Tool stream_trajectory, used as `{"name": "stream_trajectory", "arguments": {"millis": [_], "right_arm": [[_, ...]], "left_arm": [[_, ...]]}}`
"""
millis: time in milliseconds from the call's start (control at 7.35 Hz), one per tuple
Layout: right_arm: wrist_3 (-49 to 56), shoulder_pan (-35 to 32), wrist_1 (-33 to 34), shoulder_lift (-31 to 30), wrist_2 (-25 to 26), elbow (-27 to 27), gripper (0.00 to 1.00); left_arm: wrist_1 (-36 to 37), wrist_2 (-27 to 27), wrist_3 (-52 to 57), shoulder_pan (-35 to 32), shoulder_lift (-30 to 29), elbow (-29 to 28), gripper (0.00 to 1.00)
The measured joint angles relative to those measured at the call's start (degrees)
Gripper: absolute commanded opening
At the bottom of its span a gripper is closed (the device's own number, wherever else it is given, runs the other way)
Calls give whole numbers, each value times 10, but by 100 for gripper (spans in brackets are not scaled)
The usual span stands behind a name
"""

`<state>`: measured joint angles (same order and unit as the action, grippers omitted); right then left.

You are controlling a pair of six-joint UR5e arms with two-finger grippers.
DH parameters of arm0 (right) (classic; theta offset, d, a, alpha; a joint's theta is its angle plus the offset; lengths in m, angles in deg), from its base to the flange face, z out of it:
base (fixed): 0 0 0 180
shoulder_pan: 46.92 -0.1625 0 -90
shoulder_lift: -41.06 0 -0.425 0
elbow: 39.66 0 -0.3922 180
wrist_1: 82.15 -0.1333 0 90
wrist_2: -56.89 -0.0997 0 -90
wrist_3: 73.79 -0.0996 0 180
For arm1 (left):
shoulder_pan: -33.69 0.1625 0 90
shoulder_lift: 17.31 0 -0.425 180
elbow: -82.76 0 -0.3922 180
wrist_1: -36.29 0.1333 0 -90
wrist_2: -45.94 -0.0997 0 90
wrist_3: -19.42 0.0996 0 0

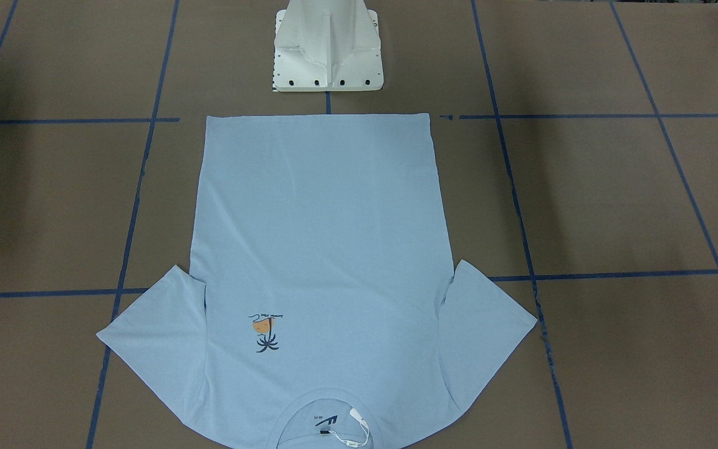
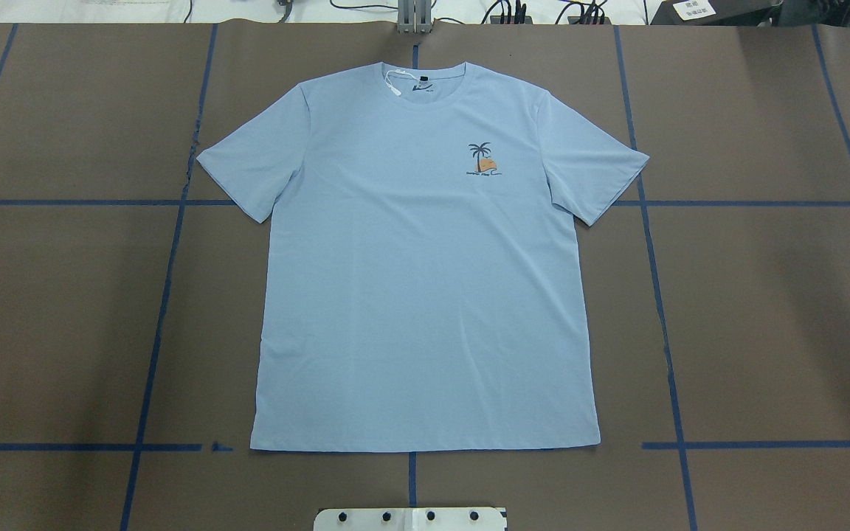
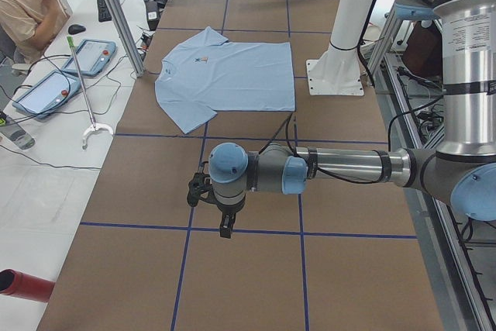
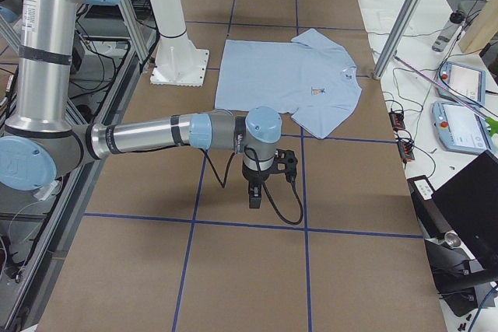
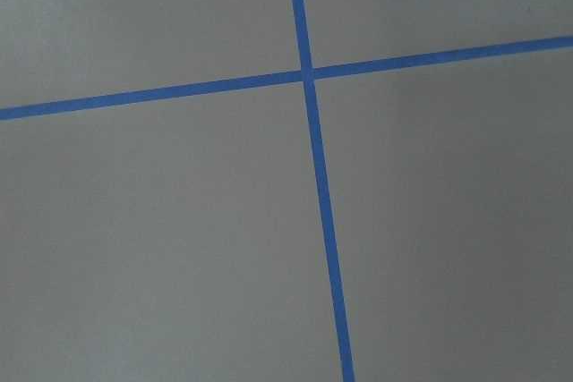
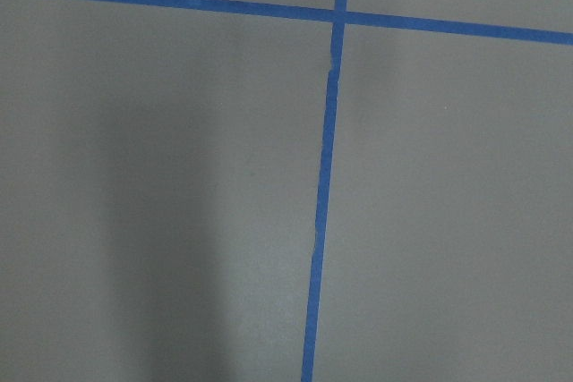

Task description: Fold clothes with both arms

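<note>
Robotics lab, brown-covered table gridded with blue tape, white pedestal base, jointed left arm and right arm reaching over it, aluminium frame posts, teach pendants on a white side bench, seated person alongside.

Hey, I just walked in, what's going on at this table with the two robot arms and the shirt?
Nothing is being handled right now. A light blue T-shirt lies flat and unfolded, print side up, in the middle of the brown table, sleeves spread and collar away from the robot. The left arm and right arm reach out toward opposite ends of the table. The left gripper and right gripper point down over bare surface, well apart from the shirt. I cannot tell whether they are open. Folding has not begun.
</note>
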<state>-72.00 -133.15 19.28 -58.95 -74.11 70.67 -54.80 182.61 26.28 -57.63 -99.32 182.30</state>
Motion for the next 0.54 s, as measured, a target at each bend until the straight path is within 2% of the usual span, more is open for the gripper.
{"name": "stream_trajectory", "arguments": {"millis": [408, 544], "right_arm": [[-1, 1, -10, 4, -3, 4, 100], [-3, 3, -42, 8, -4, 4, 100]], "left_arm": [[-8, 2, 0, 0, 2, 22, 100], [-14, 1, 0, 1, 3, 33, 100]]}}
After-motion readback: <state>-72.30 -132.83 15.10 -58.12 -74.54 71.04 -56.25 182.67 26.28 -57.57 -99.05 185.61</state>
